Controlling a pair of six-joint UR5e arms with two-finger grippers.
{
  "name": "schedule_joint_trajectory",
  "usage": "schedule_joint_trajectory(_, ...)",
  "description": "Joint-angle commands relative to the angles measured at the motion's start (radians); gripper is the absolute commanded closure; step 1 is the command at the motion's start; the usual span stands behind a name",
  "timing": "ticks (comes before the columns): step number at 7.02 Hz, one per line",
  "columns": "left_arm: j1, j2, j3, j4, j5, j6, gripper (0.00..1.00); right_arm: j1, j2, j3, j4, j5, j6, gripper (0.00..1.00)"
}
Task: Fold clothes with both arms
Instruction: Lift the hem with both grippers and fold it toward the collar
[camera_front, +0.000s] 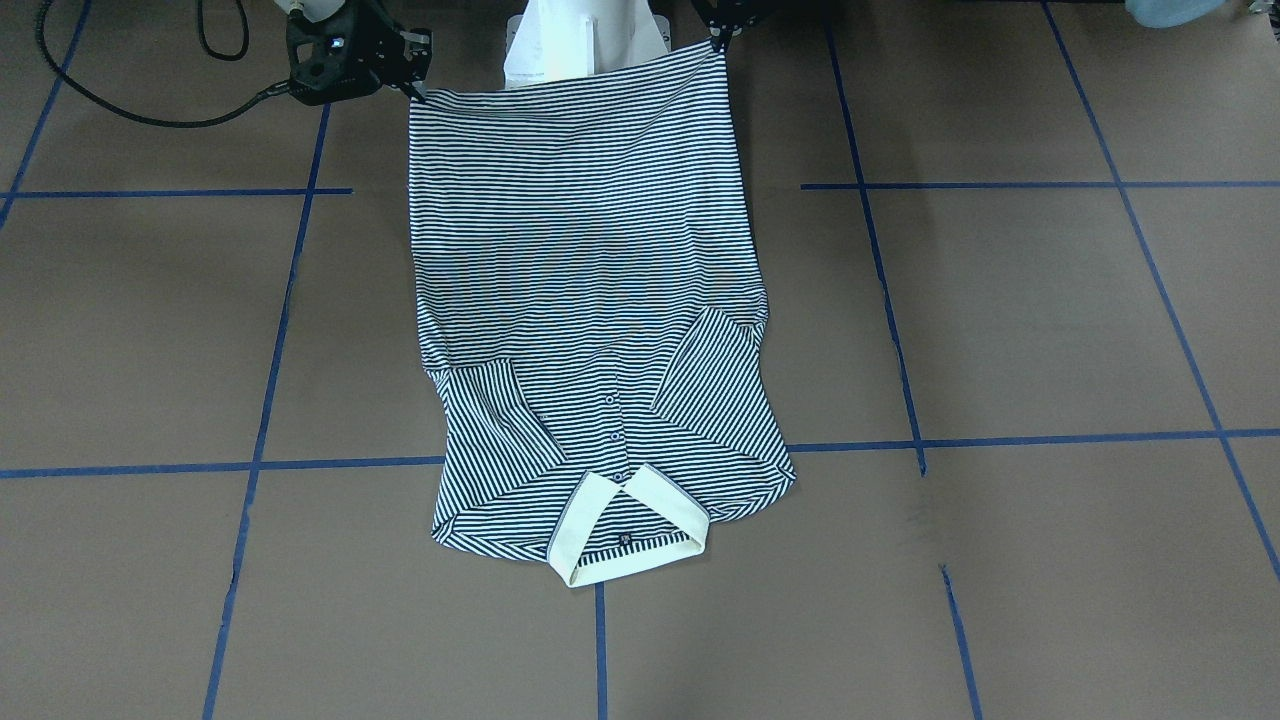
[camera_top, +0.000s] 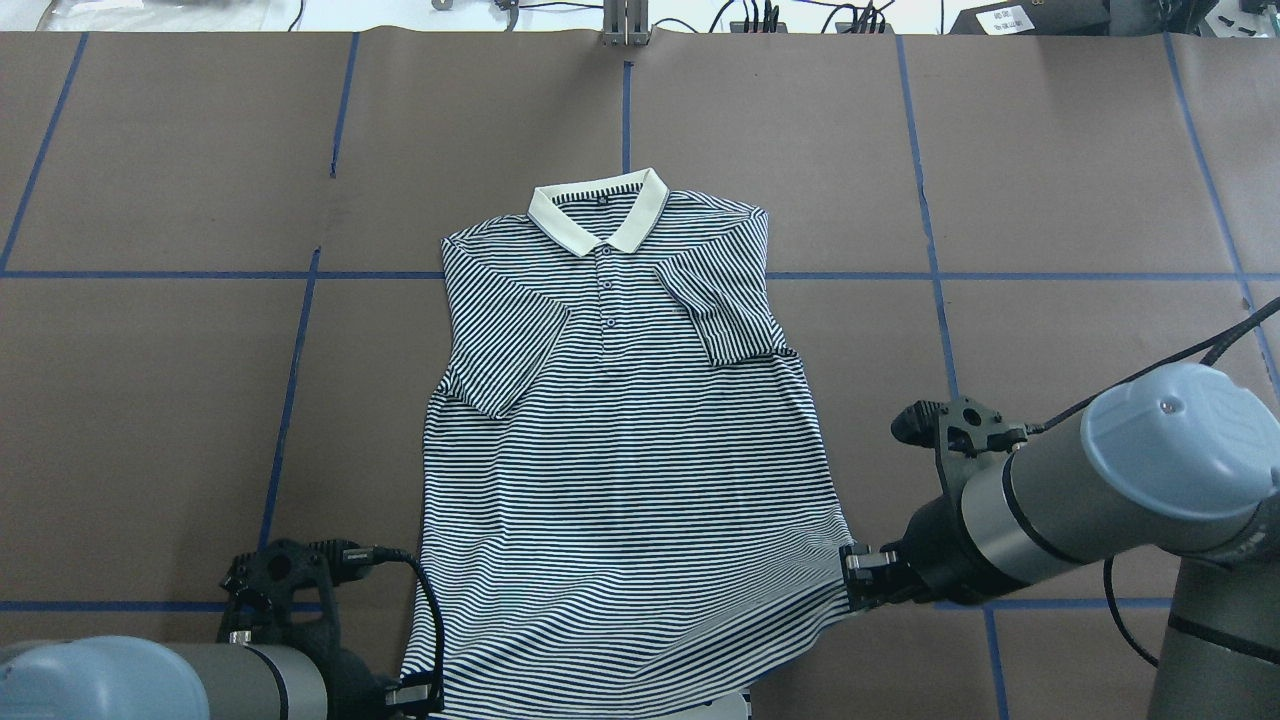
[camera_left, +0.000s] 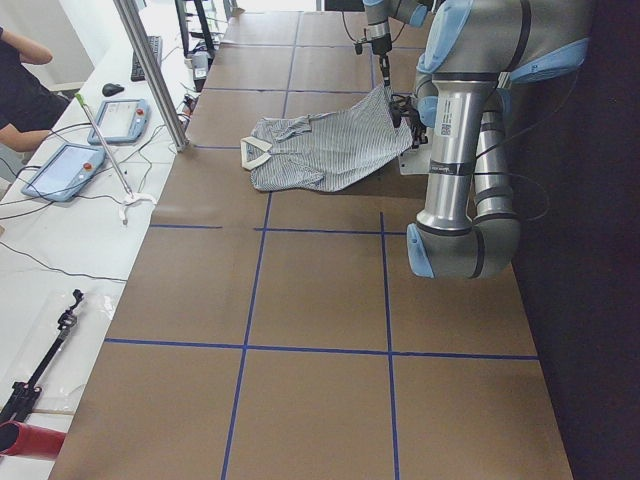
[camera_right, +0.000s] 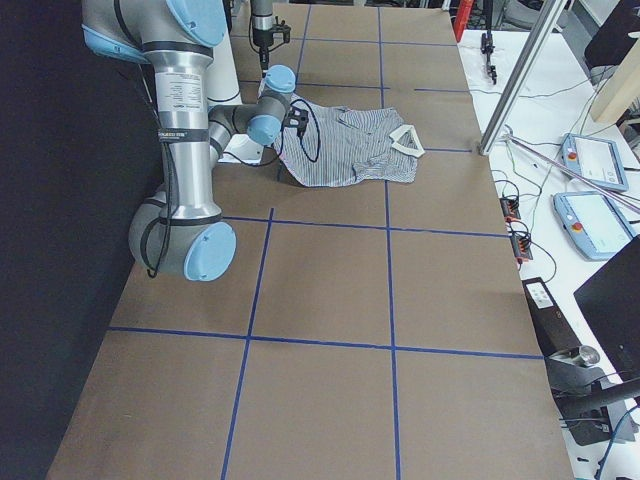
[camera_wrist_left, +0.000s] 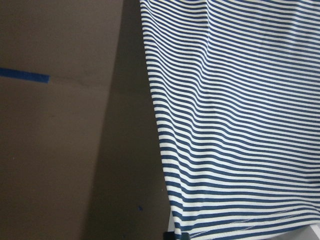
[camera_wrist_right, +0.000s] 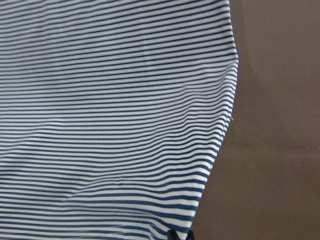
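Note:
The striped polo shirt (camera_top: 620, 450) lies face up on the brown table, its white collar (camera_top: 598, 215) at the far side and both sleeves folded inward. My left gripper (camera_top: 420, 692) is shut on the hem's left corner, seen at the top in the front view (camera_front: 718, 42). My right gripper (camera_top: 855, 577) is shut on the hem's right corner, also in the front view (camera_front: 415, 92). The hem is lifted and stretched taut between them. Each wrist view shows the hem corner running down to the fingers: the shirt in the left wrist view (camera_wrist_left: 235, 125) and in the right wrist view (camera_wrist_right: 115, 125).
Blue tape lines (camera_top: 930, 275) cross the brown table cover. The white pedestal base (camera_front: 585, 40) stands behind the hem. A black cable (camera_front: 120, 112) lies by my right gripper. A side bench with tablets (camera_left: 100, 120) and an upright metal post (camera_right: 515, 75) flank the far edge.

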Motion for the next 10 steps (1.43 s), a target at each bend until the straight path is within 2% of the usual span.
schedule_joint_trajectory(1,-0.123,-0.011,0.028,0.005,-0.021,0.135,1.00,0.159,0.133,-0.139,0.001,-0.005,-0.115,1.00)
schedule_joint_trajectory(3,-0.291,-0.069,0.160,-0.006,-0.024,0.287,1.00,0.271,0.287,-0.313,0.002,-0.011,-0.190,1.00)
schedule_joint_trajectory(4,-0.348,-0.105,0.238,-0.021,-0.023,0.356,1.00,0.322,0.295,-0.367,0.002,-0.011,-0.266,1.00)
schedule_joint_trajectory(5,-0.416,-0.131,0.324,-0.084,-0.027,0.388,1.00,0.356,0.353,-0.449,0.024,-0.011,-0.288,1.00)
schedule_joint_trajectory(6,-0.489,-0.134,0.392,-0.172,-0.067,0.407,1.00,0.375,0.433,-0.576,0.100,-0.011,-0.289,1.00)
schedule_joint_trajectory(7,-0.554,-0.162,0.473,-0.237,-0.116,0.453,1.00,0.388,0.468,-0.691,0.195,-0.011,-0.289,1.00)
schedule_joint_trajectory(8,-0.604,-0.217,0.566,-0.245,-0.118,0.489,1.00,0.401,0.496,-0.787,0.275,-0.011,-0.289,1.00)
schedule_joint_trajectory(9,-0.628,-0.249,0.660,-0.305,-0.118,0.502,1.00,0.405,0.542,-0.879,0.309,-0.013,-0.290,1.00)
schedule_joint_trajectory(10,-0.643,-0.251,0.765,-0.422,-0.118,0.504,1.00,0.413,0.577,-0.946,0.327,-0.011,-0.290,1.00)
